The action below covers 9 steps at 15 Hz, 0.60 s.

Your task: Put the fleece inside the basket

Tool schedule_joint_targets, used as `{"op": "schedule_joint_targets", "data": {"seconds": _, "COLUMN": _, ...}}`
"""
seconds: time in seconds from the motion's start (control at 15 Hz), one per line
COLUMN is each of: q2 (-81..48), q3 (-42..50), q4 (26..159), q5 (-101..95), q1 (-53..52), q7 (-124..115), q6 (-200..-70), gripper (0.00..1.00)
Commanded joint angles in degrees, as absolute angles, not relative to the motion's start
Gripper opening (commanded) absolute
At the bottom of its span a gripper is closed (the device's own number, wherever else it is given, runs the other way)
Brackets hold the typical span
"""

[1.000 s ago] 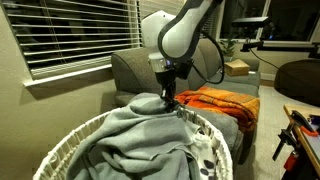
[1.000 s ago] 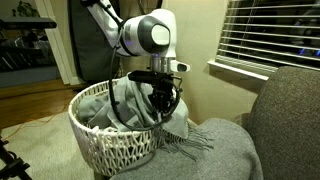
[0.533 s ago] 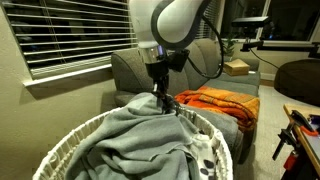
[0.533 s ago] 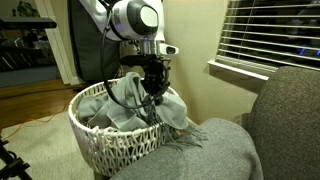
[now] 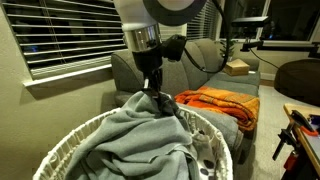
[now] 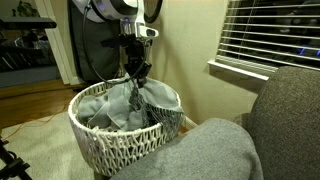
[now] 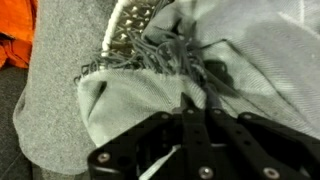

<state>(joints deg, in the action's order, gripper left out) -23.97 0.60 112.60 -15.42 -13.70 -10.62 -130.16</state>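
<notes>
So the fingers (image 5: 155,96) are pinched shut on a bunched-up fold of the fleece (image 5: 135,140), holding it up in a little peak right over the basket (image 5: 62,148). In the wrist view the dark fingers come in from the bottom and press straight into the grey fabric, no gap between them that I can see.

Most of the fleece is heaped inside the basket, all wrinkly and filling it nearly to the braided rim. One fringed edge (image 7: 160,58) is lifted off the rim on the sofa side, tassels hanging down from the fingers into the basket.

There's a white cloth with black spots (image 5: 203,158) tucked in by the near rim, partly under the fleece.

The basket sits pushed up against the grey sofa in both exterior views. An orange blanket (image 5: 215,100) is crumpled on the seat just past the basket, apart from the fleece. Window blinds (image 5: 70,35) are on the wall behind.
</notes>
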Motion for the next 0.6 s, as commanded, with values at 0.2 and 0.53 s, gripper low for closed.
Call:
{"op": "schedule_joint_targets", "data": {"seconds": 0.2, "q2": -21.09, "q3": -3.50, "q4": 112.84, "q5": -16.15, "q1": -15.61, "q7": -11.98, "q6": -126.71, "gripper": 0.02}}
{"op": "schedule_joint_targets", "data": {"seconds": 0.53, "q2": -21.89, "q3": -6.04, "q4": 110.91, "q5": -16.08, "q1": -17.17, "q7": -11.32, "q6": -125.53, "gripper": 0.02}}
